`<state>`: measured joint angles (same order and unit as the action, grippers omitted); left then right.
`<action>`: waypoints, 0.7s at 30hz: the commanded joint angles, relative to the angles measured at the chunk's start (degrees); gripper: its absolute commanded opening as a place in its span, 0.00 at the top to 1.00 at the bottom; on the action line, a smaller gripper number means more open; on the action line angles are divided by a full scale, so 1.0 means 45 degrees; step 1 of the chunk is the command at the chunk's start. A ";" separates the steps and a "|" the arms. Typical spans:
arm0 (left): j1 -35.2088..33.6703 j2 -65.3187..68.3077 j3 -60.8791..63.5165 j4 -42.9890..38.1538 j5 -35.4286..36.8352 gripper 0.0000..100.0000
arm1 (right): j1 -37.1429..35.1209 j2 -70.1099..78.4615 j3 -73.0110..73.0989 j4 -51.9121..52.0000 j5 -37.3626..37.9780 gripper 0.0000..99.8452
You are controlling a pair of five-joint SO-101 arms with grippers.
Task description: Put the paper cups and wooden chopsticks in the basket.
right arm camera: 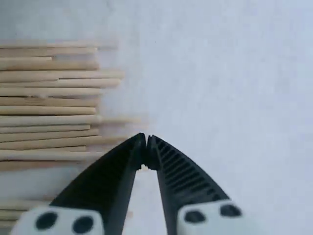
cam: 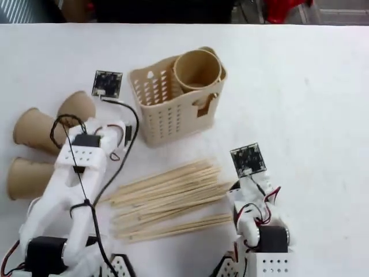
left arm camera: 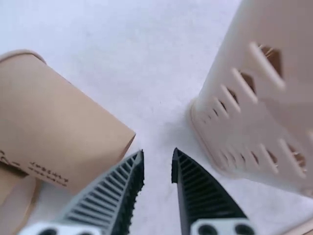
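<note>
Bright, even light floods the white table, casting only a soft, faint shadow at nine o'clock of the basket.

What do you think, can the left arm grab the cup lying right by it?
Probably yes. The left gripper sits right beside the cup with nothing between them, and the basket stands off to its other side. Its jaws are barely apart, so they'd likely need to open wider.

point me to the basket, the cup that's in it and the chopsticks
basket (cam: 173, 115): high view, on its slotted front wall
cup in the basket (cam: 197, 69): high view, inside its open mouth
chopsticks (cam: 167, 196): high view, middle of the pile
</note>
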<state>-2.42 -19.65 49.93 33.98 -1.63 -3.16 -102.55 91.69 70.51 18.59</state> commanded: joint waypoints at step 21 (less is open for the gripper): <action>-0.5050 -0.7844 -0.0449 0.1543 -0.0117 0.85 | 0.0127 -0.0107 0.1133 0.0459 0.0078 0.98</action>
<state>-17.98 -46.11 49.58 37.93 -1.63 -3.16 -102.73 96.35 72.26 18.68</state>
